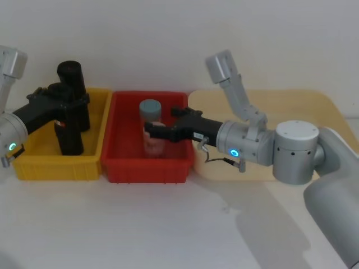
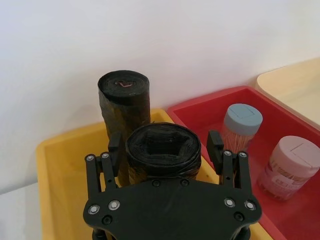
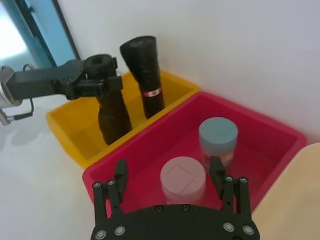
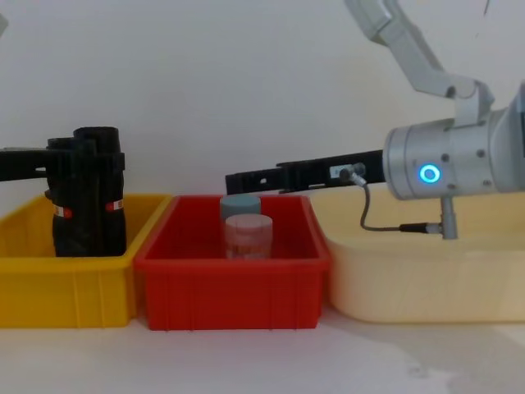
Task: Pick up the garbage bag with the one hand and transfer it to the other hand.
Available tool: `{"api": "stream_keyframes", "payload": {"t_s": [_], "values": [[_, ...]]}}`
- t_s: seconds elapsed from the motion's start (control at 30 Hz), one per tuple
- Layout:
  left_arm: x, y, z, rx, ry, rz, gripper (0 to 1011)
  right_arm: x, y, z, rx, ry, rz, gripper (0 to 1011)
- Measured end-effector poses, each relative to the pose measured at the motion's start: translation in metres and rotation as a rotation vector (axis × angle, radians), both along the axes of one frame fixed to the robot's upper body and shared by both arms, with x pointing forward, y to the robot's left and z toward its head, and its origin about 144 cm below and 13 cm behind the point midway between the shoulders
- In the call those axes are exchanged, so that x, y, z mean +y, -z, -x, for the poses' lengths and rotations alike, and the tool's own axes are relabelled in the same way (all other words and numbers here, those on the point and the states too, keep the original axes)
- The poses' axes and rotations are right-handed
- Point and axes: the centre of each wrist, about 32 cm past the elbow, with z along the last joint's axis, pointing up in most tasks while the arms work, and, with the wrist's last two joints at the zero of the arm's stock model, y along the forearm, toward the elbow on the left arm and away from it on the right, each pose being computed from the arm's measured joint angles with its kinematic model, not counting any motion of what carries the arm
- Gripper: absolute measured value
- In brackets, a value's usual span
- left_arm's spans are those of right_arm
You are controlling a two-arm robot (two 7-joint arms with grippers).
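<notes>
Everything is placed here from the red bin (image 1: 147,168) on the white counter (image 1: 168,230).

The yellow bin (image 1: 56,168) sits against its left wall and a cream tub (image 4: 426,287) against its right wall.

**Left hand:** The left hand (image 1: 63,102), on the green-ringed arm, reaches into the yellow bin. It is open around the garbage bag (image 1: 70,140), which stands upright there.
- The left wrist view looks down on the hollow end of the bag (image 2: 162,160), with one finger (image 2: 115,142) standing clear on each side of it.
- That view also shows the second roll (image 2: 124,95) just behind the bag.
- The chest view, from the side, shows a red label band low on each roll.
- The bin wall hides the roll bases, so I cannot tell whether the bag touches the bin floor.

**Right hand:** The right hand (image 1: 162,122), on the blue-ringed arm, hangs over the red bin, spread and holding nothing.
- The right wrist view shows the pink-lidded jar (image 3: 182,177) under the gap between its fingers, with the blue-lidded jar (image 3: 218,135) just beyond.
- In the head view the hand covers most of the pink-lidded jar.
- The chest view shows the hand (image 4: 234,179) clear above both lids.

**Count:** two rolls, two jars, two bins, one tub.
</notes>
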Motion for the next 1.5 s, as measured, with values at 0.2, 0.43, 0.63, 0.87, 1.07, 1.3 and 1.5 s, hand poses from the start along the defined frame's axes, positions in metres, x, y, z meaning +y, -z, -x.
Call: {"api": "stream_keyframes", "payload": {"t_s": [0.2,0.43,0.63,0.87,1.07,1.3,1.5], "values": [[0.0,0.0,0.0,0.0,0.001,0.0,1001,0.008,0.002,-0.002,0.001,-0.017,0.033,1000],[0.0,0.0,0.0,0.0,0.002,0.0,1001,0.015,0.004,-0.004,-0.016,-0.017,0.073,1000],[0.0,0.0,0.0,0.0,0.002,0.0,1001,0.018,0.004,-0.005,-0.037,-0.007,0.098,1000],[0.0,0.0,0.0,0.0,0.002,0.0,1001,0.018,0.005,-0.009,-0.04,0.001,0.111,1000],[0.0,0.0,0.0,0.0,0.002,0.0,1001,0.018,0.008,-0.012,-0.027,-0.002,0.112,1000],[0.0,0.0,0.0,0.0,0.002,0.0,1001,0.019,0.011,-0.018,-0.005,-0.014,0.109,1000],[0.0,0.0,0.0,0.0,0.002,0.0,1001,0.021,0.014,-0.023,0.009,-0.02,0.11,1000]]}}
